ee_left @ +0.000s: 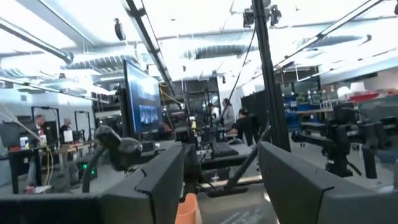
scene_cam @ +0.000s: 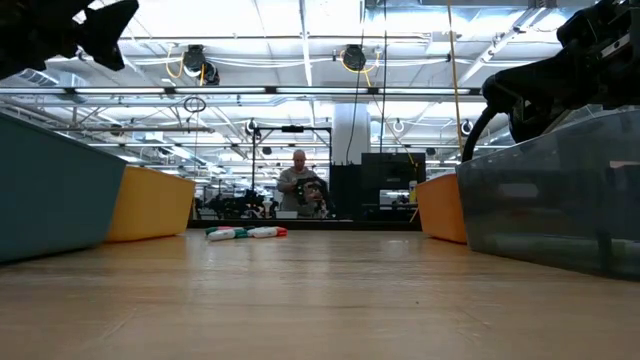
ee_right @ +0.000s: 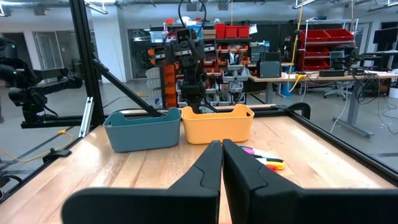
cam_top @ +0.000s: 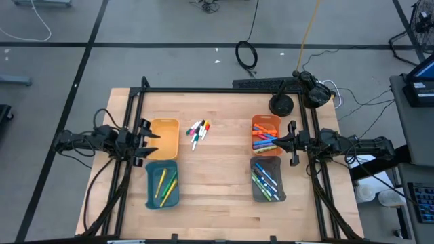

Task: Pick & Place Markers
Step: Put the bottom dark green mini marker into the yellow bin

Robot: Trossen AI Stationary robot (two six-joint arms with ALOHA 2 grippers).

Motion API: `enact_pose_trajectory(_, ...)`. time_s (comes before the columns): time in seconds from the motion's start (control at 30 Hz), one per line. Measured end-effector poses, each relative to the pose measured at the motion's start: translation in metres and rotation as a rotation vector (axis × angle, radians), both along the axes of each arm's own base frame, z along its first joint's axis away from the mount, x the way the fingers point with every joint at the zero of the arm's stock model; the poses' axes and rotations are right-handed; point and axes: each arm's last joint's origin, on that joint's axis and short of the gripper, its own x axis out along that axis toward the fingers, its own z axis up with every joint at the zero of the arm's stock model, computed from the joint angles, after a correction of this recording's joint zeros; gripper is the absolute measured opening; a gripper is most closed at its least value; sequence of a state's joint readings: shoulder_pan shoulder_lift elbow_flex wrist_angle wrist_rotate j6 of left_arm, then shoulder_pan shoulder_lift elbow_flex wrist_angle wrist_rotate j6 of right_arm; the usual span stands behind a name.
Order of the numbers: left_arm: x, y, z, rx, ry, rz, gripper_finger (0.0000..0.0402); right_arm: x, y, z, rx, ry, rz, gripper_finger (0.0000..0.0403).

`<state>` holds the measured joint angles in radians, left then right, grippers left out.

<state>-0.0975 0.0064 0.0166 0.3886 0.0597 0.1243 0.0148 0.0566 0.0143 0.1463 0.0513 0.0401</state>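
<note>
A loose bunch of thin white markers with coloured caps (cam_top: 199,133) lies on the bare wood near the table's far middle; it also shows in the low view (scene_cam: 247,232) and the right wrist view (ee_right: 264,158). More markers lie in the orange tray (cam_top: 266,135), the grey tray (cam_top: 267,179) and the teal tray (cam_top: 162,184). My left gripper (cam_top: 150,141) (ee_left: 221,148) hangs open at the table's left, above the yellow tray (cam_top: 165,137). My right gripper (cam_top: 278,142) (ee_right: 222,144) is shut and empty, above the orange and grey trays.
Four trays stand in two pairs, yellow and teal on the left, orange and grey on the right, with bare wood (cam_top: 217,183) between them. A black round base (cam_top: 281,105) and cables sit at the far right corner. People stand in the room behind (scene_cam: 300,185).
</note>
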Motion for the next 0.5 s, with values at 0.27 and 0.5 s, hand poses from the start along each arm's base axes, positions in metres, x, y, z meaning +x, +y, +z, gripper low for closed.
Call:
enact_pose_trajectory(0.27,0.0011,0.0003,-0.0026,0.001,0.028,0.014,0.0212,0.0,0.0,-0.0001,0.0,0.0,0.0,0.0004)
enact_pose_trajectory(0.5,0.0086,0.0075,0.0011,-0.294,0.098,0.195,0.0211,0.0,0.0,-0.0001,0.0,0.0,0.0,0.0004)
